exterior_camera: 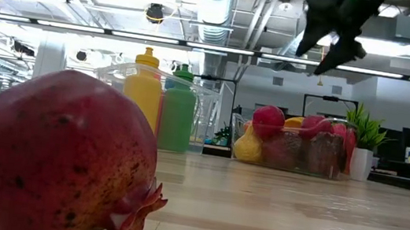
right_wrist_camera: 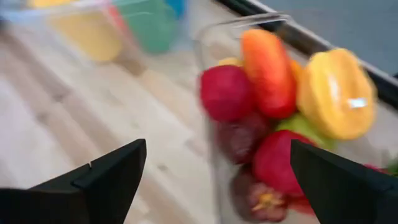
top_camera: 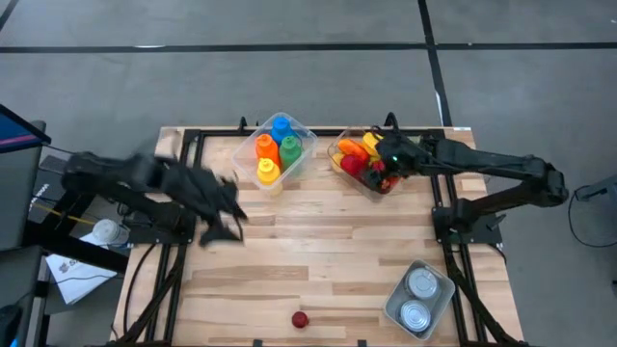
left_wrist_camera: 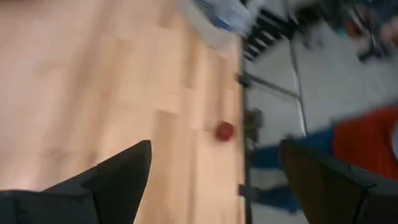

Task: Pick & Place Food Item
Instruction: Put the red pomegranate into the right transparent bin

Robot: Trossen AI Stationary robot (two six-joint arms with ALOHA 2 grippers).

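A: Item: round red pomegranate (top_camera: 300, 319), lying near the counter's (top_camera: 328, 241) front edge; both hands (top_camera: 224, 214) (top_camera: 386, 164) gaping empty.
B: Judging firm, hefty, roll-prone; gripping across the widest middle, avoiding the crown.

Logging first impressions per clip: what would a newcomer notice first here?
A lone pomegranate lies at the table's near edge and looms large in the low view. At the far edge, the open right gripper hovers over a clear bin of fruit, beside a bin of coloured bottles. The open left gripper hangs over the table's left side.
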